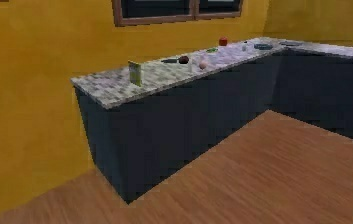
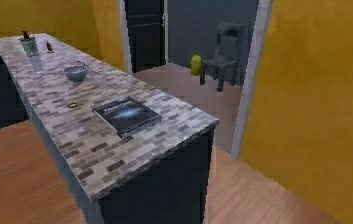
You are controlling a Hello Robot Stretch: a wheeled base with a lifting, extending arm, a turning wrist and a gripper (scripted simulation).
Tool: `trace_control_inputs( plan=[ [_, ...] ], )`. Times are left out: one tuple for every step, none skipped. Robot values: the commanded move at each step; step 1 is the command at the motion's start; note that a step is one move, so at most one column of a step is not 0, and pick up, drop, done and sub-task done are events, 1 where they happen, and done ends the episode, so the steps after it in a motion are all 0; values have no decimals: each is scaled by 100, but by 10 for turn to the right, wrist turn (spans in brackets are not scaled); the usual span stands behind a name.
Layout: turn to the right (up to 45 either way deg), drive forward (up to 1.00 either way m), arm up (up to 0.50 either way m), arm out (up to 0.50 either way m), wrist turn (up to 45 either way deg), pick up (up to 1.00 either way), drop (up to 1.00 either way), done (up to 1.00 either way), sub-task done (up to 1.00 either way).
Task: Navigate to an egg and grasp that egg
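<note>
Faces a counter [image 1: 114, 85] with a green box [image 1: 135, 72] nearest, then small red and white blobs [image 1: 184, 60] farther along; cannot tell if any is the egg. To the side, sees a book [image 2: 127, 116], bowl [image 2: 76, 72], chair [image 2: 224, 55] beyond. Cannot tell the gripper's jaw state

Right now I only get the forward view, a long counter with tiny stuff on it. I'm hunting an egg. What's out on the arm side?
Observer: A speckled countertop, with a dark book lying flat on it.
Operator: Anything round?
Observer: A greyish bowl farther along it; what's inside is too small to tell.
Operator: And past that countertop?
Observer: A dark chair, with something small and yellow on the floor beside it.
</note>
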Motion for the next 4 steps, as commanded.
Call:
trace_control_inputs(
  plan=[
    [0,35,0,0,0,0,0,0,0],
    [240,0,0,0,0,0,0,0,0],
    [0,50,0,0,0,0,0,0,0],
    [-450,0,0,0,0,0,0,0,0]
  ],
)
